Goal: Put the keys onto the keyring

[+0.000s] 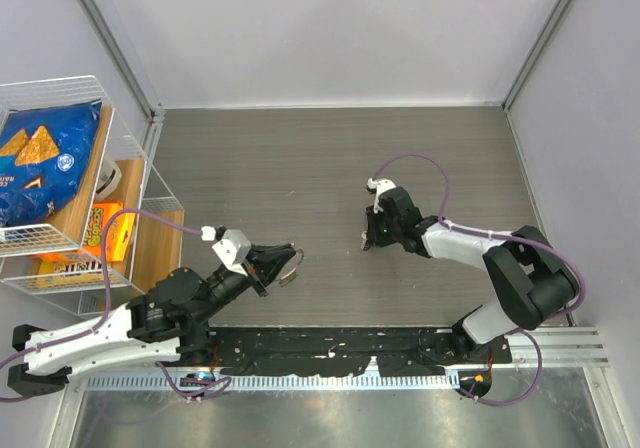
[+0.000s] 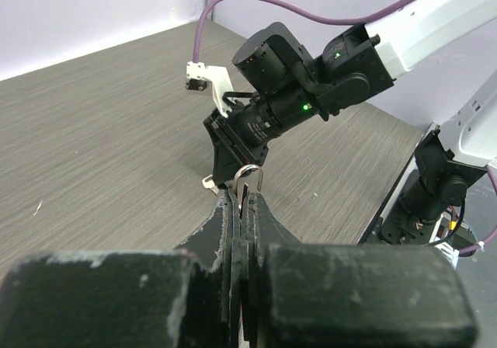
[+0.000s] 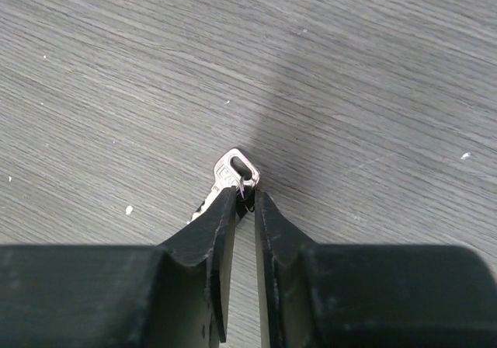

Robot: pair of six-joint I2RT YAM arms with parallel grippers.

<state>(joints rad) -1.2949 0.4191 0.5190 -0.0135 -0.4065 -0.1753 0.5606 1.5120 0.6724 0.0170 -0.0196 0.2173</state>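
Note:
My left gripper point(image 1: 281, 266) hangs above the table near its front left, shut on the keyring point(image 1: 292, 264). In the left wrist view the thin silver keyring point(image 2: 248, 174) sticks up out of the pressed-together fingertips point(image 2: 233, 208). My right gripper point(image 1: 368, 240) is down at the table's middle, over the keys point(image 1: 365, 246). In the right wrist view a silvery key point(image 3: 233, 168) lies flat, its blade under the left fingertip point(image 3: 224, 208). The right gripper point(image 3: 245, 196) has its jaws narrowly apart and pinches a small silvery key head with a bit of wire.
A white wire rack point(image 1: 128, 128) stands at the far left with a blue chip bag point(image 1: 40, 163) and an orange packet point(image 1: 100, 230) in it. A black rail point(image 1: 330, 348) runs along the near edge. Walls close in the back and right sides.

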